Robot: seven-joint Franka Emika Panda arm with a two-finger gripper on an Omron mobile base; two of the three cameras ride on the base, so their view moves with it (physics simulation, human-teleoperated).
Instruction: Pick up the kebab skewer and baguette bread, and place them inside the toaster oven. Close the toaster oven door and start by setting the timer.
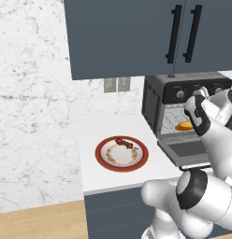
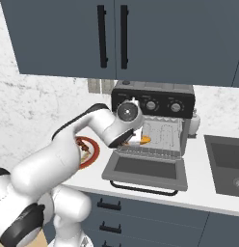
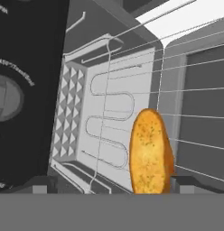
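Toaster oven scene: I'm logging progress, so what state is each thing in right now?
Toaster oven: open, rack holding the baguette.
Door: dropped flat.
Baguette: inside the oven, between the fingers.
Skewer: lying on the plate, not yet moved.
Plate: on the counter, left of the oven.
Cabinet doors: shut.

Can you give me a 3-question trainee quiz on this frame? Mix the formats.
1. True or false: the kebab skewer lies on the red-rimmed plate.
2. Where is the baguette bread? A) on the plate B) inside the toaster oven, by the wire rack C) in the sink
3. Fill in: the toaster oven door is hanging ____.

Key
1. True. It rests at the plate's far side on the counter.
2. B. The gripper is at the oven mouth with the loaf between its tips; whether it grips it cannot be told.
3. Open, folded down flat.
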